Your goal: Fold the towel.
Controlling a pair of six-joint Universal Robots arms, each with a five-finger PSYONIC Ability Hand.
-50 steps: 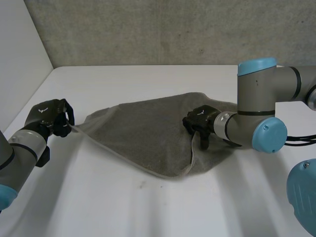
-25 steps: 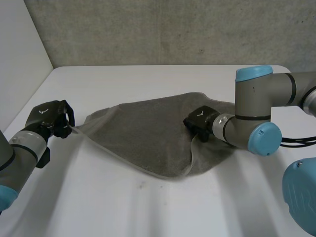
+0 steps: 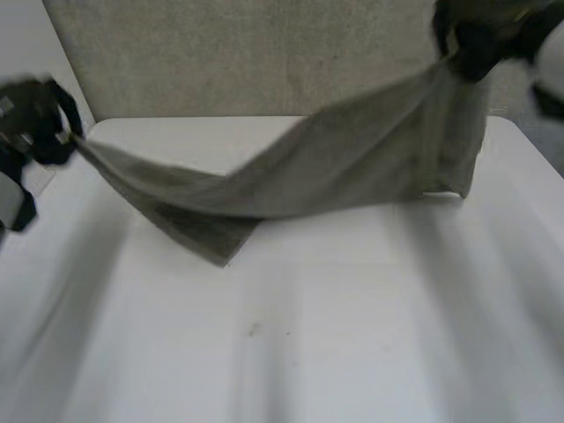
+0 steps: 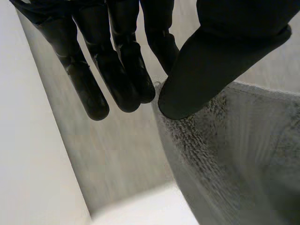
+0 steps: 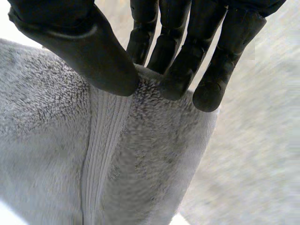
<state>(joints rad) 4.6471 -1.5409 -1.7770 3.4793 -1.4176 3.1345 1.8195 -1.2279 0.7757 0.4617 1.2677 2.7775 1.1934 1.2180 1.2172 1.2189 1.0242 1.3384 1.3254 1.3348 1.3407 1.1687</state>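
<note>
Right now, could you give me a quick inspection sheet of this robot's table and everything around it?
Surface: white table with a small dark mark.
Job's things: grey towel, strung in the air between both hands and sagging; its lowest part is at or near the table.
Clutter: nothing seen.
Hands: left hand pinches one end of the towel; right hand pinches the other end, higher up.
Cables: nothing seen.
Surroundings: grey concrete wall behind the table.
</note>
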